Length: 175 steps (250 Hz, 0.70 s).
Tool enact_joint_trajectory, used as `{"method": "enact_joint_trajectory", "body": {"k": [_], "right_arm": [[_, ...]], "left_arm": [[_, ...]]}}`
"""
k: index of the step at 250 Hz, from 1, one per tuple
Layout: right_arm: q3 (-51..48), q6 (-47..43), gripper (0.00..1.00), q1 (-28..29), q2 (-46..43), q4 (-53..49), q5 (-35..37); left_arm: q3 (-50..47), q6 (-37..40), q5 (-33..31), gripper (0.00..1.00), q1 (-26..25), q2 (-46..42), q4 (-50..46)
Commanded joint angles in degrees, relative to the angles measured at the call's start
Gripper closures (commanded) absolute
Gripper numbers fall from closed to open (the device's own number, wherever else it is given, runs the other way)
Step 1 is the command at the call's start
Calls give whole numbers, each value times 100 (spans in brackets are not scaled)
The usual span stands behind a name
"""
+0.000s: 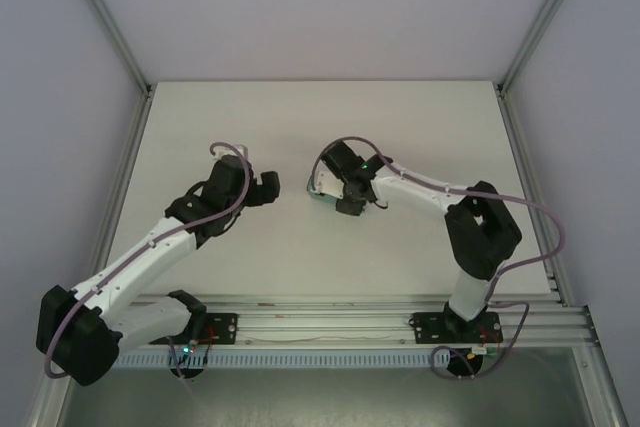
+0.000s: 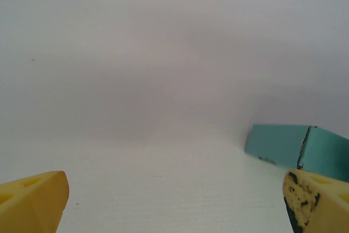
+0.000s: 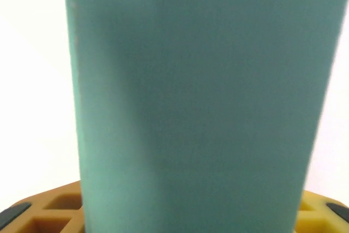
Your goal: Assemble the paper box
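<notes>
Your left claw (image 2: 174,204) is released, with open table (image 1: 300,117) around it. The box (image 3: 191,96) fills the gap of your right claw (image 3: 188,209); whether it grasps, I cannot tell.

plain teal-green paper box (image 3: 191,96); yellow left pincer fingers (image 2: 32,200), one black-flecked; white table (image 1: 300,127).

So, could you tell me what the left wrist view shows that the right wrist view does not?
Left wrist view: the left fingers spread wide above bare white table, the paper box lying apart at the right, a corner seam visible. Right wrist view: the right fingers on either side of the box, close and blurred; contact unclear. Both: the teal paper box.
</notes>
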Motion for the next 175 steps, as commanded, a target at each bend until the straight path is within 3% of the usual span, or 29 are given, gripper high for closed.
{"method": "enact_joint_trajectory", "body": {"k": [1,102,175], "right_arm": [[-360,-529,45,100,-319,957,1136],[-1126,-2086,49,151,261,3356,2717],[-1296,-2043,46,149,402,3569,2570]], "left_arm": [[-90,59,-247,0,58,-125,-19],[-159,39,-565,0,68,-231,-112],[-221,22,-506,0,68,-321,-59]]}}
